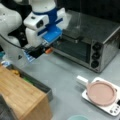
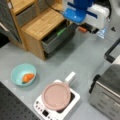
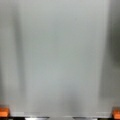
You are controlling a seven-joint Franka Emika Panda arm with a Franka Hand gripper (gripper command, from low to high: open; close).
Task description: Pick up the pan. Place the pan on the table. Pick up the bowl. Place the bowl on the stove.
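Observation:
The pinkish-brown pan (image 1: 101,93) (image 2: 56,96) rests on the white stove (image 1: 113,109) (image 2: 41,110), its short white handle (image 1: 82,80) (image 2: 70,77) sticking out over the table (image 1: 62,72) (image 2: 75,55). The teal bowl (image 2: 23,74) holds an orange item and sits on the table at a front view's left; only its rim (image 1: 78,117) shows at a front view's bottom. My gripper (image 1: 45,51) (image 2: 86,28) (image 3: 60,112) hovers high over bare table, far from the pan and the bowl. It is open and holds nothing, its orange fingertips (image 3: 3,112) at the wrist view's bottom corners.
A big silver toaster oven (image 1: 87,40) (image 2: 107,92) stands beside the stove. A light wooden block (image 1: 22,97) (image 2: 40,22) with a grey open drawer (image 1: 37,83) (image 2: 57,35) holding small items borders the table on the other side.

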